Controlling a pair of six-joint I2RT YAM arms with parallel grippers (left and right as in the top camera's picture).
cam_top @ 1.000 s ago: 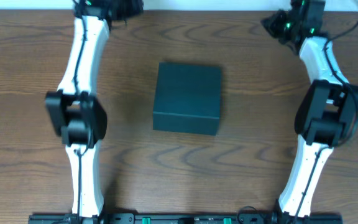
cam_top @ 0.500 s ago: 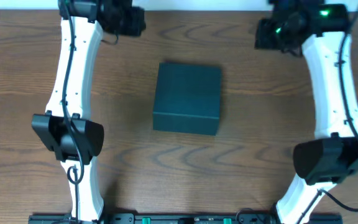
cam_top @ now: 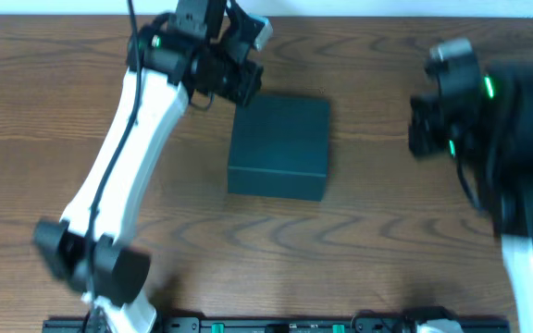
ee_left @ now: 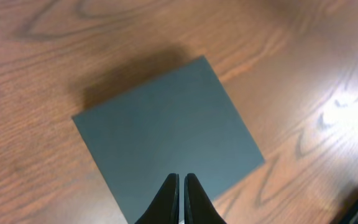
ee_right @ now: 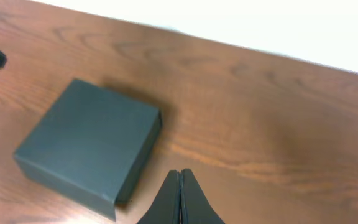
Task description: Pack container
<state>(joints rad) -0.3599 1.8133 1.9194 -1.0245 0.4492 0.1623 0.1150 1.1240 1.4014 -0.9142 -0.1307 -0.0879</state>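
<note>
The container (cam_top: 278, 146) is a dark teal square box with its lid down, standing mid-table. In the left wrist view the container (ee_left: 166, 130) fills the centre, and my left gripper (ee_left: 180, 177) hovers over its near edge, shut and empty. From overhead the left gripper (cam_top: 241, 88) is at the box's far-left corner. My right gripper (cam_top: 422, 129) hangs to the right of the box, apart from it. In the right wrist view the right gripper (ee_right: 180, 172) is shut with nothing in it, and the container (ee_right: 89, 146) lies to its left.
The brown wooden table (cam_top: 378, 231) carries only the box in these views. Its far edge meets a white wall (ee_right: 260, 25). The arm bases stand along the front edge (cam_top: 276, 324).
Both arms have swung in from the far corners. The left gripper now hangs at the box's far-left corner, and the right one has come nearer on the box's right. The box has not moved.
</note>
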